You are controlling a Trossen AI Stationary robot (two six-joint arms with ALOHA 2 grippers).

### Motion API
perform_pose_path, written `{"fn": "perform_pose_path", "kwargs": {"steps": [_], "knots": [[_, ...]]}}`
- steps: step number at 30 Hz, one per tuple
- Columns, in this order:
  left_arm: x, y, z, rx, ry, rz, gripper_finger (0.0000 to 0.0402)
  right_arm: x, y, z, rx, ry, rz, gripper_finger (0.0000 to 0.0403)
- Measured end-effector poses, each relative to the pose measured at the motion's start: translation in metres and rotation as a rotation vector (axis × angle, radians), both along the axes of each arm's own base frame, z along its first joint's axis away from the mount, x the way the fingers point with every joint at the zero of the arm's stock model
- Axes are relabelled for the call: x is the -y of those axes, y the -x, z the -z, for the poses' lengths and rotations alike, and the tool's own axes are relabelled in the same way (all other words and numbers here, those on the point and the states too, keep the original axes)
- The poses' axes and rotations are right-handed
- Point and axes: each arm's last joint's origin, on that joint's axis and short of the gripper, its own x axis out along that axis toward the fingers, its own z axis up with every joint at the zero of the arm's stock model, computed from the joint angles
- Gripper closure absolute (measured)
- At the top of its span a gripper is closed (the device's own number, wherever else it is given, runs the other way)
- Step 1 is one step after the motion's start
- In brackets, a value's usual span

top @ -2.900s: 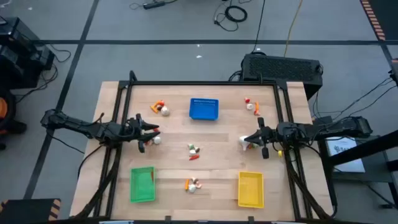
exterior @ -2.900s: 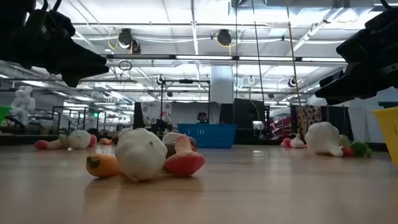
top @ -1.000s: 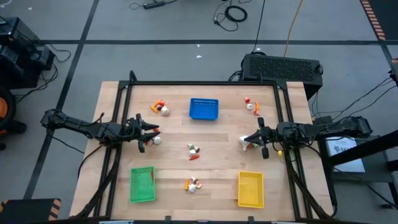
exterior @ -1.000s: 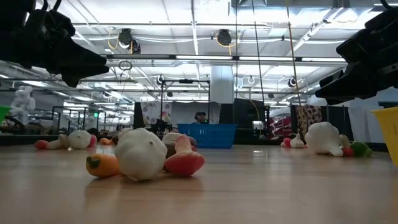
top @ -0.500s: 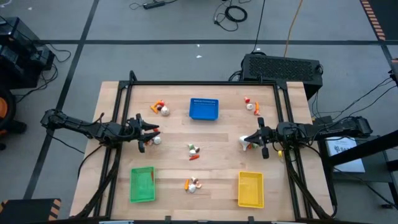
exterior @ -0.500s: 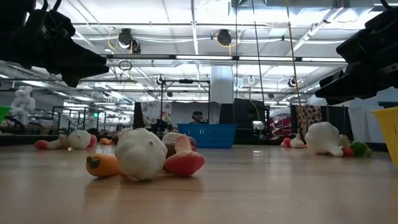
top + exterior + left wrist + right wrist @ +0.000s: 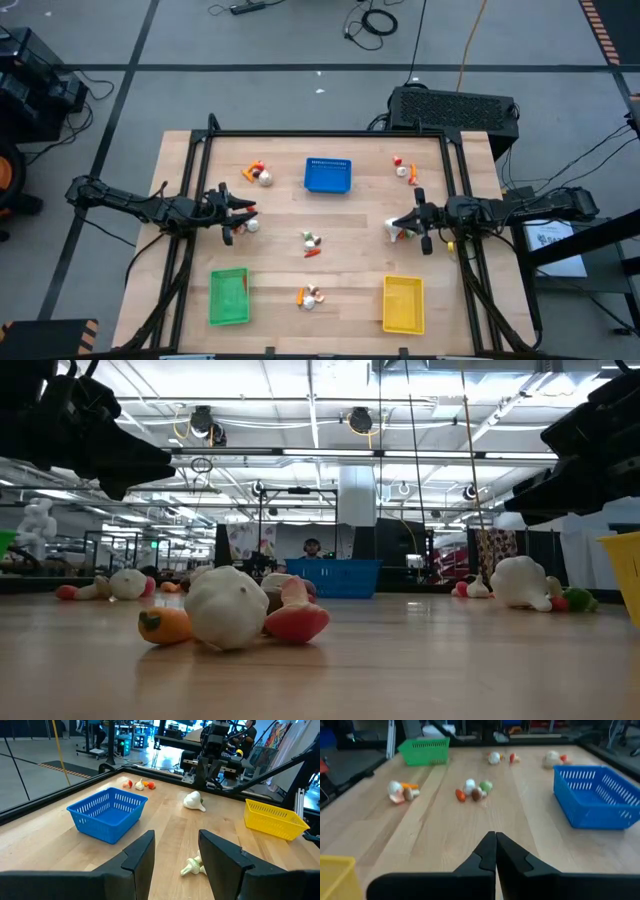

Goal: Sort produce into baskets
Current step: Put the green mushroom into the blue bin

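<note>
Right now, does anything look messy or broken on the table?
Nothing looks broken. The toy vegetables lie scattered in small clumps on the table, with one red piece in the green basket; the blue basket, green basket and yellow basket stand upright.

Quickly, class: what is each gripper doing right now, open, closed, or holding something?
Left gripper: open, holding nothing.
Right gripper: closed, holding nothing.

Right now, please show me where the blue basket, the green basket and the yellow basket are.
blue basket [image 7: 328, 176]: high view, on its floor.
green basket [image 7: 229, 297]: high view, on its floor.
yellow basket [image 7: 403, 305]: high view, on its floor.
</note>
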Motion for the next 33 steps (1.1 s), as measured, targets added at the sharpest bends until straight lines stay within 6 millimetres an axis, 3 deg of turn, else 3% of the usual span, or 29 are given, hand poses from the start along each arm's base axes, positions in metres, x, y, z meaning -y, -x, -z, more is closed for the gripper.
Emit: {"fn": "perform_pose_path", "kwargs": {"steps": [10, 16, 21, 27, 33], "knots": [[0.0, 0.0, -0.001, 0.009, 0.002, -0.001, 0.0242, 0.001, -0.002, -0.014, 0.148, -0.052, 0.034, 0.0403], [0.0, 0.0, -0.018, 0.191, 0.071, -0.003, 0.0242, 0.003, -0.004, -0.021, 0.219, -0.047, 0.114, 0.0398], [0.0, 0.002, -0.03, 0.321, 0.096, -0.002, 0.0242, 0.003, -0.009, -0.029, 0.224, -0.065, 0.115, 0.0373], [-0.001, 0.004, -0.039, 0.378, -0.044, -0.02, 0.0242, 0.002, -0.021, -0.041, 0.148, -0.05, 0.121, 0.0331], [-0.004, 0.003, -0.044, 0.361, -0.075, -0.139, 0.0242, 0.0, -0.03, -0.059, -0.159, -0.083, 0.131, 0.0302]]}}
